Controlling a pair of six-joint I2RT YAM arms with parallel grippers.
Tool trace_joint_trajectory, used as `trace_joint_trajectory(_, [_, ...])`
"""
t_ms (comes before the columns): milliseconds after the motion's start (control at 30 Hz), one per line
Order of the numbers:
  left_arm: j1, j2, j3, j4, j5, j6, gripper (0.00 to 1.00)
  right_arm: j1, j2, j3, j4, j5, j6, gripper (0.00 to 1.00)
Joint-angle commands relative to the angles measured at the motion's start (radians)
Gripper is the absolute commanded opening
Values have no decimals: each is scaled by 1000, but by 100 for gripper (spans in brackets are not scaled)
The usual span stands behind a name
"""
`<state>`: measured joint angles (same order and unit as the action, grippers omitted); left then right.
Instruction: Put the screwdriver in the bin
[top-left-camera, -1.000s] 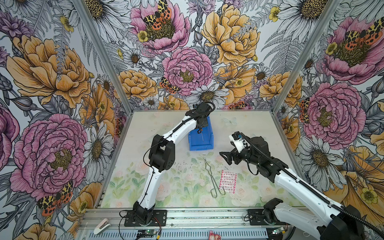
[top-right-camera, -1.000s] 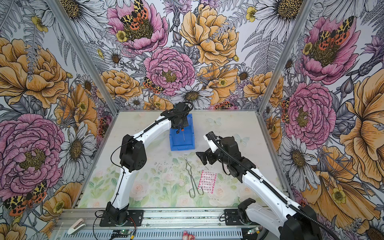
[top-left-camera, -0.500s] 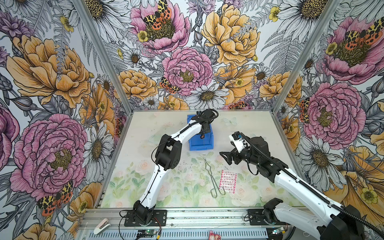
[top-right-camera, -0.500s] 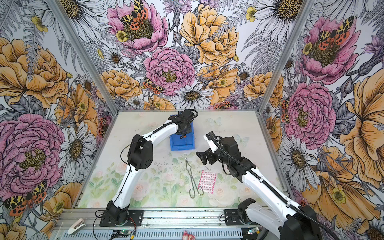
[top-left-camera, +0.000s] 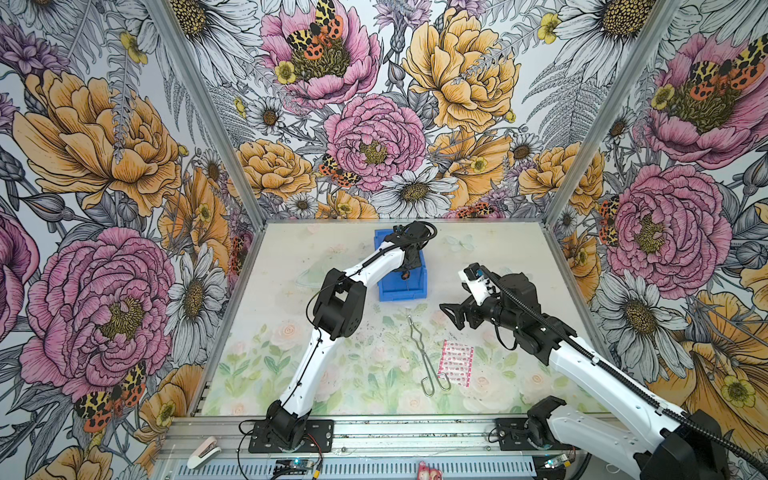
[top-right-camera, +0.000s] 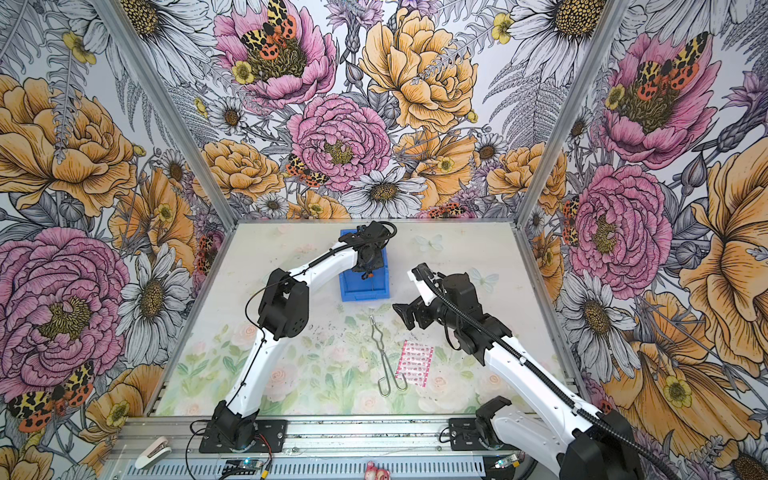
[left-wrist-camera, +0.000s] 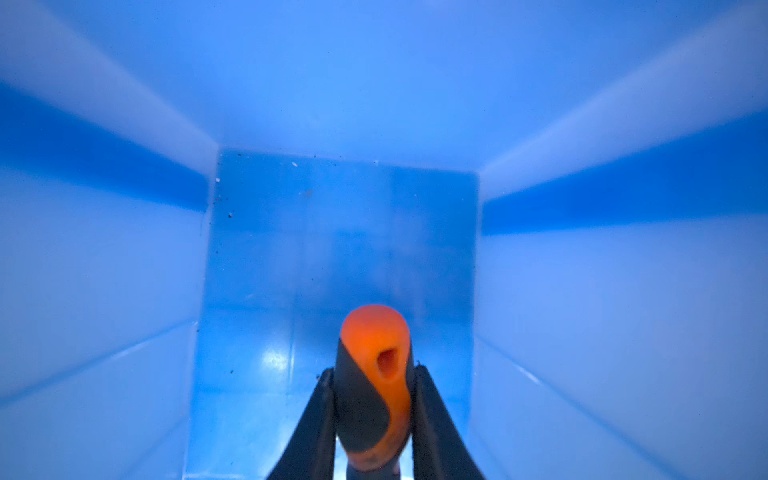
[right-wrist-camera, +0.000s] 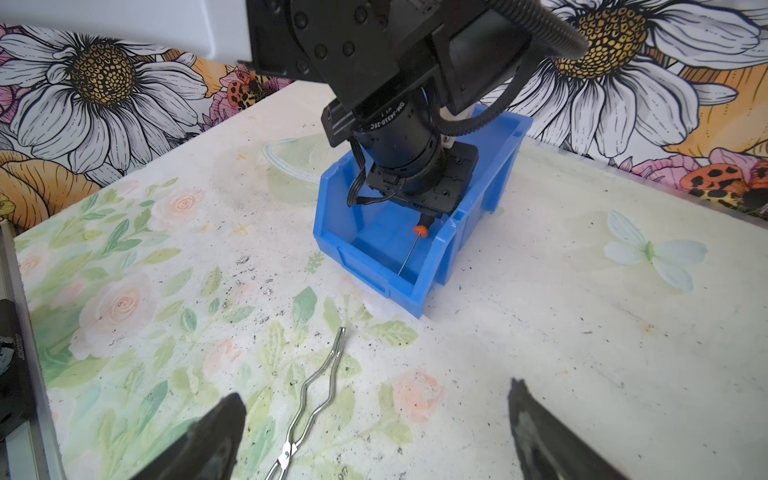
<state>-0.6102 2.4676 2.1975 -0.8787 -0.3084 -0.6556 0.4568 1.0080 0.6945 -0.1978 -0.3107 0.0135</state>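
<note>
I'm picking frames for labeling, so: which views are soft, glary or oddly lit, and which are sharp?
Left wrist view: bin walls washed in soft blue haze, a glare spot on the floor, screwdriver handle fairly sharp. Right wrist view: table crisp, its own fingertips blurred and dark. Both top views: even light, sharp, weak shadows.

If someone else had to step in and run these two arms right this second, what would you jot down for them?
Left gripper: shut on the small screwdriver with the orange-and-black handle, lowered inside the rectangular bright blue plastic bin; the thin metal shaft angles down toward the bin's low front end.
Right gripper: open, holding nothing, hovering over the table near the metal wire tongs and the pink patterned packet.
Done: screwdriver picked up and carried into the bin.
Left: open the left jaws to let it go, then lift that arm out. Tongs and packet are not part of the job.
</note>
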Motion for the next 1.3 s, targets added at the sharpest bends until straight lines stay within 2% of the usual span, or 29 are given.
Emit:
trace_joint_trajectory(0, [7,31,28,6,-14,-14,20,-6,-24,12,12,-2,-18,100])
trace_joint_trajectory(200, [6,17,28,5,-17,-6,27,-6,-30,15,12,7,-23,99])
trace_joint_trajectory(500, [1,-28,35,6,-24,20,45,-4,-36,24,13,10,-27,100])
trace_joint_trajectory(667, [-9,-67,40,6,-45,29,47,-5,-57,24,12,18,-20,99])
trace_joint_trajectory(867, [-31,-147,7,6,-70,50,51,-6,-94,8,12,80,22,100])
trace_joint_trajectory(1033, [-58,-248,-79,6,-104,76,57,-6,-112,-1,11,120,34,99])
trace_joint_trajectory(1267, [-103,-446,-283,13,-145,101,59,-9,-153,-32,11,259,110,100])
